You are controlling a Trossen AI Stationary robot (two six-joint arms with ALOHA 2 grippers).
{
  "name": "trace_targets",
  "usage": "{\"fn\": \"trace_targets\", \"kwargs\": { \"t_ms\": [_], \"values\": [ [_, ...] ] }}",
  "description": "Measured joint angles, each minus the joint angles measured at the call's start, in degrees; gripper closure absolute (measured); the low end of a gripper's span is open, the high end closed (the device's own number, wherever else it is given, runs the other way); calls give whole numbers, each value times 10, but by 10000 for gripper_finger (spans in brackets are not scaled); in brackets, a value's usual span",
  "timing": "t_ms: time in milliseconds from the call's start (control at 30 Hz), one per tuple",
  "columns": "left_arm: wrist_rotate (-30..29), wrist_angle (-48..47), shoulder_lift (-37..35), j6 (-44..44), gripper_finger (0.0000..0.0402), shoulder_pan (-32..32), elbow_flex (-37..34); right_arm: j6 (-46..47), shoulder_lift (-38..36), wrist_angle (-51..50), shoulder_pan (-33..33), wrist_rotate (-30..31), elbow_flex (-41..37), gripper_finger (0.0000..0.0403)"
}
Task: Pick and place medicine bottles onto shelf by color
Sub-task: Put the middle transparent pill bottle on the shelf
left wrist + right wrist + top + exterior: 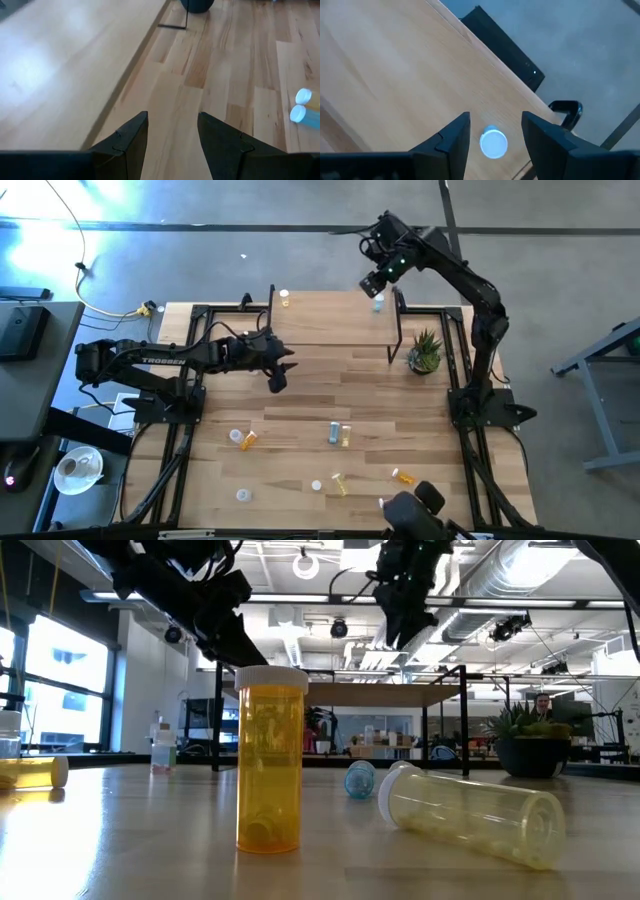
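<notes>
The shelf point(330, 320) stands at the table's far middle. A white-capped light blue bottle point(378, 303) stands at its far right corner, and a yellow bottle point(285, 298) at its far left corner. My right gripper point(375, 283) is open just above the light blue bottle. Its fingers stand on either side of the bottle's white cap point(493, 143) with a gap on both sides. My left gripper point(277, 377) is open and empty, above the table just in front of the shelf's left part. In its own view point(172, 135) only bare table shows between the fingers.
Several bottles lie or stand on the near half of the table: an orange one point(248, 439), a blue-grey and yellow pair point(340, 433), a yellow one point(340, 483) and an orange one point(403, 476). A potted plant point(425, 352) stands right of the shelf.
</notes>
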Motion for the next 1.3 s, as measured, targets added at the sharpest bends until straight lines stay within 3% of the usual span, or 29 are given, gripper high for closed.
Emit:
{"fn": "trace_targets", "kwargs": {
  "t_ms": [367, 700, 967, 1300],
  "values": [
    [-1, -80, -12, -61, 241, -3, 0, -45, -3, -82, 66, 5, 36, 233],
    [-1, -190, -109, -138, 241, -37, 1, -67, -3, -104, 126, 24, 36, 233],
    [16, -312, -166, -229, 241, -117, 0, -90, -3, -111, 141, 22, 36, 233],
    [17, -406, -173, -330, 241, -262, 0, -79, -3, -102, 141, 21, 36, 233]
  ]
}}
